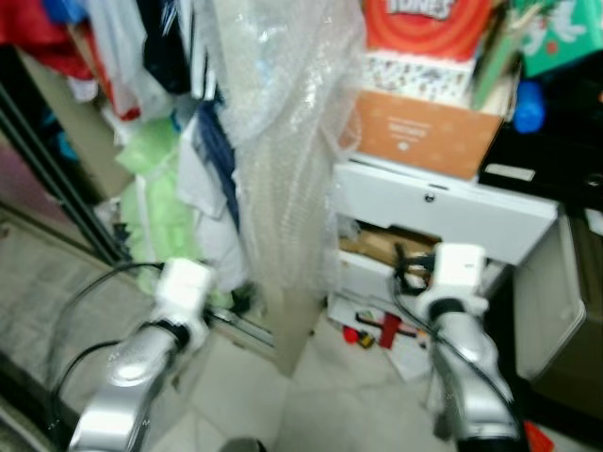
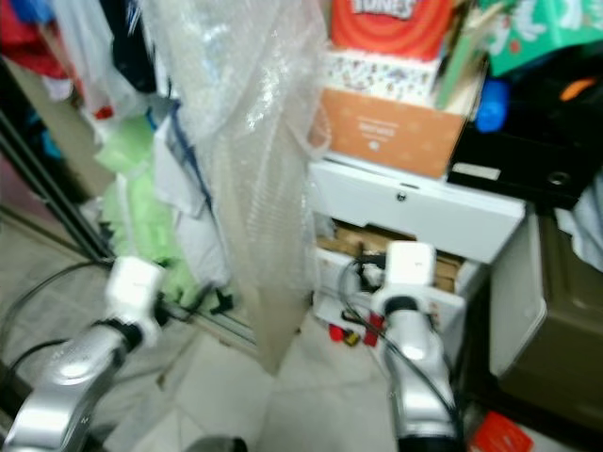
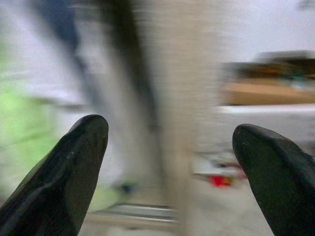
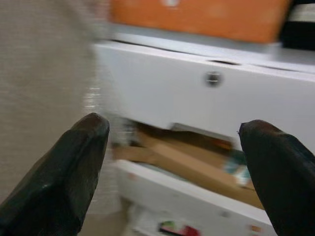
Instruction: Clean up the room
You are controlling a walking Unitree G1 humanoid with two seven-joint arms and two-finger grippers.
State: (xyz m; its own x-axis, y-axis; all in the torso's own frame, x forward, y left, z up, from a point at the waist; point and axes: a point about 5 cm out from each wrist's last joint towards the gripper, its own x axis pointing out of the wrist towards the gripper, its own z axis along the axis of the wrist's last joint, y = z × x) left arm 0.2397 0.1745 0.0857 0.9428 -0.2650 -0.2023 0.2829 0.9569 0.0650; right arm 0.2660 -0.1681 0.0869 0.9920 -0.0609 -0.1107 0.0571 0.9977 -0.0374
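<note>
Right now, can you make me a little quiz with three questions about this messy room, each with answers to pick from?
1. Where is the orange box?
A. on top of the white drawer unit
B. on the floor
C. in a gripper

2. What colour are the small things on the floor below the drawers?
A. blue
B. red
C. yellow

3. How are the right gripper and the left gripper?
A. both shut
B. one holds a box
C. both open and empty

Answers:
1 A, the box rests on the unit's top.
2 B, red bits lie on the pale tiles.
3 C, each wrist view shows two black fingers wide apart with nothing between.
</note>
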